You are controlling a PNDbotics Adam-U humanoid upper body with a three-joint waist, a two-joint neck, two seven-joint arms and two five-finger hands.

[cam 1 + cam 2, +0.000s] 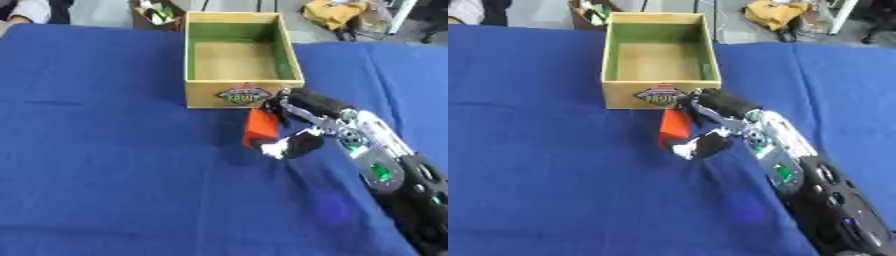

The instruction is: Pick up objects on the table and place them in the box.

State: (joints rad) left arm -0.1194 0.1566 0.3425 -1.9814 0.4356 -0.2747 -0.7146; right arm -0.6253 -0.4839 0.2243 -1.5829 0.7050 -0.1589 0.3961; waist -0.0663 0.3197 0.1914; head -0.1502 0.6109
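Table (105, 165): blue cloth, a few soft folds, filling most of what I can see from here

Box (203, 95): wooden, open-topped, green inner walls, bare floor, a sticker on the near face; nothing inside it yet. It stands at the far middle of the table

Block (260, 125): orange-red, roughly rectangular, upright or slightly tilted (hard to say which). It sits just in front of the box's near wall, towards its right corner, low over the cloth; whether it still touches the cloth I cannot tell

Right hand (302, 125): comes in from the lower right, black and silver arm behind it. Fingers (715, 102) curl over the block's top and right side, thumb (293, 145) below; it looks clamped on the block

Left hand: not seen in either view

Stage, as I judge it: block grasped, lift over the wall not yet made

Risks:
- block so near the wall that a forward move without enough rise would knock it against the box front, or shove the box back
- the hold looks to be on one edge, so the block may swing or slip out during the lift
- release too soon and it lands outside, on the cloth
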